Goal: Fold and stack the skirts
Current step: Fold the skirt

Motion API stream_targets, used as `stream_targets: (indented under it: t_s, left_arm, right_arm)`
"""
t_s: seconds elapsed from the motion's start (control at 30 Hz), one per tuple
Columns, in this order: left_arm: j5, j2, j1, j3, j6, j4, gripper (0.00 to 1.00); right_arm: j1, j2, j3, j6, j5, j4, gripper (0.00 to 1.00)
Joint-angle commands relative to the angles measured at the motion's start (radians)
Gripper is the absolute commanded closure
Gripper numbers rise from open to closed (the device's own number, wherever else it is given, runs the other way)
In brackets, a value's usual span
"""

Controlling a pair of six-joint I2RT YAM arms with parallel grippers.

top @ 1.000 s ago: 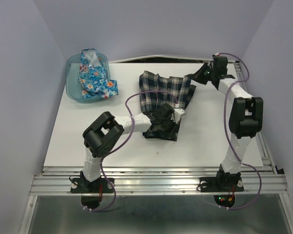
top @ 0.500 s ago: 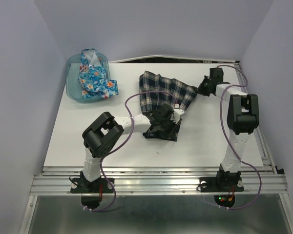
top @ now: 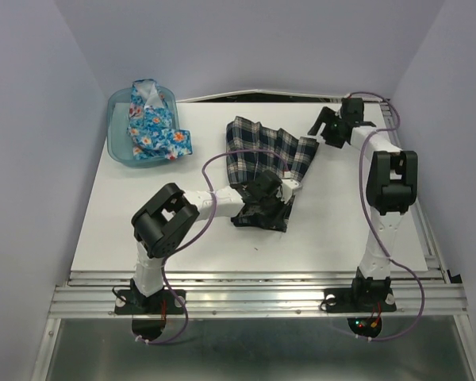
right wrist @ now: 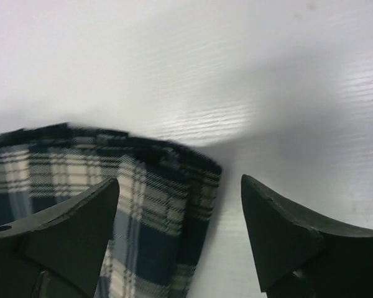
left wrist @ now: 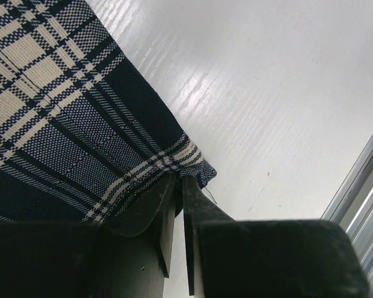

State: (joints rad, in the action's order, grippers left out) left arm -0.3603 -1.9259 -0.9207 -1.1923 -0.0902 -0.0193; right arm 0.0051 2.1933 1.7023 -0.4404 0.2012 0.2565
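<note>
The plaid skirt point(top: 270, 155) lies mid-table, its near part folded under my left gripper point(top: 276, 202). In the left wrist view that gripper point(left wrist: 180, 180) is shut on the plaid skirt's point(left wrist: 68, 124) hem corner, with only a thin slit between the fingers. My right gripper point(top: 319, 131) hovers at the skirt's far right corner, open. The right wrist view shows its jaws point(right wrist: 180, 186) wide apart above that corner of the plaid skirt point(right wrist: 62, 167), touching nothing. The floral skirt point(top: 152, 127) is bunched in the bin at far left.
The teal plastic bin point(top: 119, 143) stands at the table's far left corner. The white table point(top: 182, 238) ends in a metal rail point(top: 254, 286) at the near edge. Purple cables loop from both arms.
My right gripper has opened and let go of the plaid skirt's far right corner, which now lies flat. The left gripper has barely moved.
</note>
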Motion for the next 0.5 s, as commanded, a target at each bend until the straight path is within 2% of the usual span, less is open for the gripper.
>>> stream_targets:
  t_s: [0.0, 0.1, 0.2, 0.37, 0.47]
  left_arm:
    - [0.0, 0.019, -0.015, 0.028, 0.032, -0.11, 0.78]
    - [-0.006, 0.019, -0.015, 0.025, 0.04, -0.102, 0.77]
    - [0.007, 0.03, -0.015, 0.022, 0.046, -0.09, 0.73]
    - [0.018, 0.053, -0.015, 0.028, 0.066, -0.07, 0.71]
    - [0.021, 0.061, -0.015, 0.03, 0.067, -0.064, 0.71]
  right_arm:
    - [-0.005, -0.202, 0.005, -0.006, 0.241, 0.02, 0.15]
    - [-0.005, -0.265, -0.065, -0.055, 0.378, 0.02, 0.14]
    - [0.019, -0.294, -0.185, -0.121, 0.525, -0.009, 0.19]
    - [0.077, -0.287, -0.447, -0.262, 0.678, -0.187, 0.34]
    - [0.104, -0.265, -0.526, -0.331, 0.739, -0.307, 0.37]
